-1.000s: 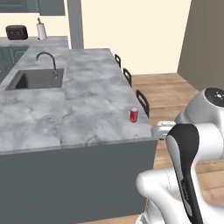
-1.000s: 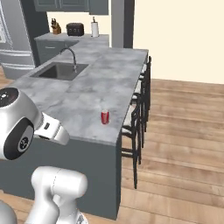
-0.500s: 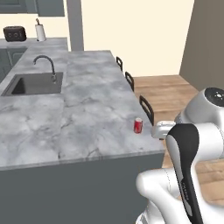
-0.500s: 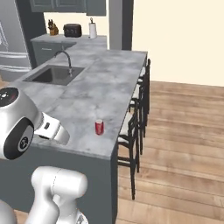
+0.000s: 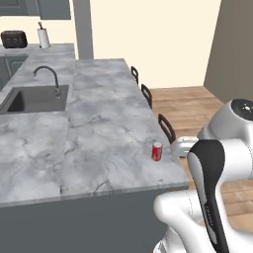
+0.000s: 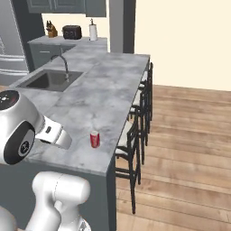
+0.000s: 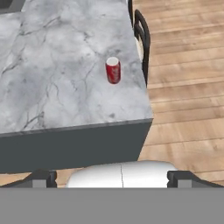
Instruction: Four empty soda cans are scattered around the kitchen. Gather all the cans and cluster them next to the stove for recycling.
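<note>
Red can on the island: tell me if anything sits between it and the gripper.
Nothing visible does. The red can stands upright and alone on the marble island counter near its corner. The open gripper hangs off the counter's near edge, with bare marble between.

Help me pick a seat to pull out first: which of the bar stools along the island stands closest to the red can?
The nearest stool, whose dark curved back rises just past the island's edge beside the red can; the other two stools stand farther along the counter.

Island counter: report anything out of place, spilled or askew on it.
One red soda can stands alone near the corner of the marble island counter, close to the edge above the stools. It is upright, with no spill or dent visible. Nothing else looks odd.
</note>
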